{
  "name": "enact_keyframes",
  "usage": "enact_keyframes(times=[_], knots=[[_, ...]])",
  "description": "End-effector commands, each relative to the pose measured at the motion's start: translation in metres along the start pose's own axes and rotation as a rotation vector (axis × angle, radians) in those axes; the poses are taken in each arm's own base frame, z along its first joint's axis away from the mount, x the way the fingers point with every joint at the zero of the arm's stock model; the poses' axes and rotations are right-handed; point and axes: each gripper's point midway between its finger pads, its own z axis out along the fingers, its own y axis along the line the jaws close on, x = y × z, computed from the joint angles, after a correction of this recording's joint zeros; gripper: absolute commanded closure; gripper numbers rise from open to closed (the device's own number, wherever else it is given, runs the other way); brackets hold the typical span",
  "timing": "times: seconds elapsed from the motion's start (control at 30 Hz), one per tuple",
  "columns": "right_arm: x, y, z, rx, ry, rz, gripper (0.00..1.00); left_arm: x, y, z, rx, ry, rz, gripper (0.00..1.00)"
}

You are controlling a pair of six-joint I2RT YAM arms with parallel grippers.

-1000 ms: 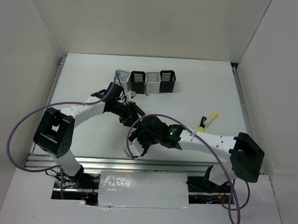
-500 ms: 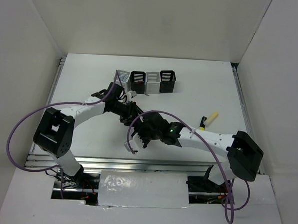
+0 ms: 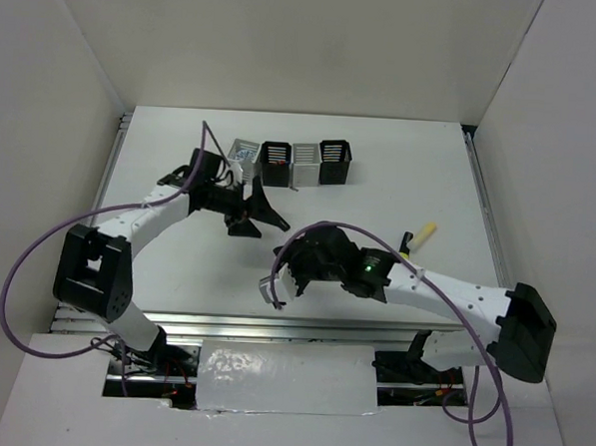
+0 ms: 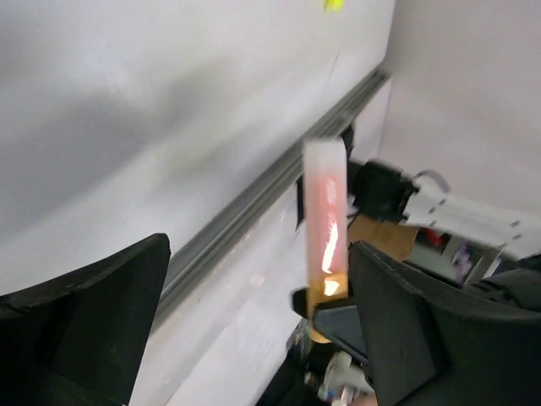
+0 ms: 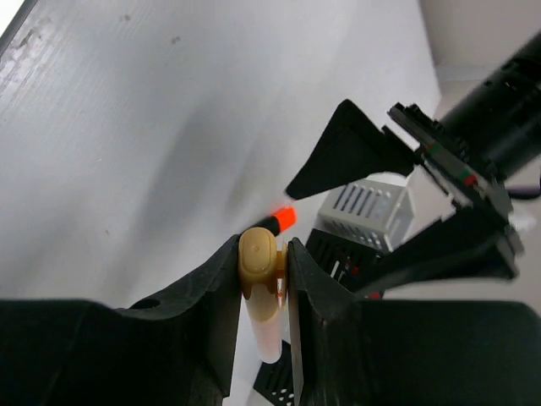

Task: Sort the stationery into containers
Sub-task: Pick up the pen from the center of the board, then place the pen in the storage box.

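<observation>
My right gripper (image 5: 264, 254) is shut on the peach marker (image 5: 264, 296), which stands between its jaws with its tan cap end toward the camera. In the top view that gripper (image 3: 283, 279) hovers over the table's near middle. My left gripper (image 3: 263, 209) stands wide open and holds nothing, a little left of and beyond it. The left wrist view shows the peach marker (image 4: 325, 222) upright between those open fingers (image 4: 93, 321), touching neither. An orange-black highlighter (image 5: 284, 219) lies on the table behind the marker. The containers (image 3: 292, 161) stand in a row at the back. A yellow-black highlighter (image 3: 417, 240) lies at the right.
The table's near edge is a metal rail (image 3: 223, 324). White walls close in the back and both sides. Purple cables (image 3: 36, 254) loop off both arms. The grey cup (image 5: 370, 210) and black cup (image 5: 342, 254) sit close behind the held marker.
My left gripper has opened wide and drawn back to the left, away from the marker. The right gripper closed on the marker, keeps it and has risen slightly.
</observation>
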Motion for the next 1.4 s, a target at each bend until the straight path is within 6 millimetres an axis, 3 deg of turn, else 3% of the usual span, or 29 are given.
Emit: enact_keyframes(times=[0.0, 0.13, 0.23, 0.3, 0.33, 0.37, 0.4, 0.47, 0.5, 0.6, 0.67, 0.77, 0.93, 1.1, 1.23, 1.37], knots=[[-0.012, -0.006, -0.024, 0.050, -0.022, 0.026, 0.99, -0.038, -0.022, -0.043, 0.065, -0.137, 0.064, 0.01], [-0.014, -0.004, -0.046, 0.103, -0.031, 0.067, 1.00, -0.082, -0.011, -0.103, 0.113, -0.303, -0.012, 0.01], [-0.004, -0.035, -0.060, 0.217, -0.044, 0.224, 1.00, -0.104, 0.003, -0.148, 0.091, -0.458, -0.028, 0.01], [0.018, -0.081, -0.071, 0.339, -0.043, 0.486, 1.00, -0.113, 0.010, -0.179, 0.041, -0.602, 0.013, 0.01], [0.027, -0.101, -0.077, 0.383, -0.050, 0.599, 1.00, -0.114, 0.011, -0.187, 0.022, -0.647, 0.042, 0.01], [0.029, -0.133, -0.081, 0.423, -0.108, 0.816, 1.00, -0.113, 0.013, -0.190, -0.011, -0.679, 0.053, 0.01], [0.063, -0.153, -0.097, 0.506, -0.085, 0.952, 1.00, -0.112, 0.007, -0.207, -0.032, -0.749, 0.126, 0.01], [0.089, -0.195, -0.110, 0.617, -0.148, 1.190, 1.00, -0.115, 0.004, -0.221, -0.068, -0.824, 0.183, 0.01], [0.117, -0.207, -0.124, 0.696, -0.137, 1.260, 1.00, -0.113, 0.000, -0.227, -0.081, -0.849, 0.210, 0.01], [0.166, -0.244, -0.135, 0.834, -0.168, 1.433, 1.00, -0.111, 0.000, -0.226, -0.062, -0.831, 0.241, 0.01], [0.194, -0.261, -0.127, 0.852, -0.167, 1.528, 1.00, -0.109, 0.003, -0.222, -0.037, -0.814, 0.270, 0.01], [0.229, -0.272, -0.116, 0.876, -0.175, 1.589, 1.00, -0.102, -0.007, -0.225, 0.042, -0.824, 0.367, 0.01], [0.252, -0.282, -0.100, 0.889, -0.192, 1.598, 1.00, -0.095, -0.006, -0.224, 0.059, -0.822, 0.393, 0.01], [0.264, -0.273, -0.081, 0.854, -0.173, 1.603, 1.00, -0.095, 0.001, -0.219, 0.080, -0.796, 0.393, 0.02], [0.284, -0.262, -0.083, 0.912, -0.116, 1.591, 1.00, -0.094, 0.004, -0.215, 0.099, -0.803, 0.390, 0.03], [0.316, -0.252, -0.097, 0.963, -0.052, 1.587, 1.00, -0.094, 0.007, -0.209, 0.087, -0.792, 0.388, 0.03]])
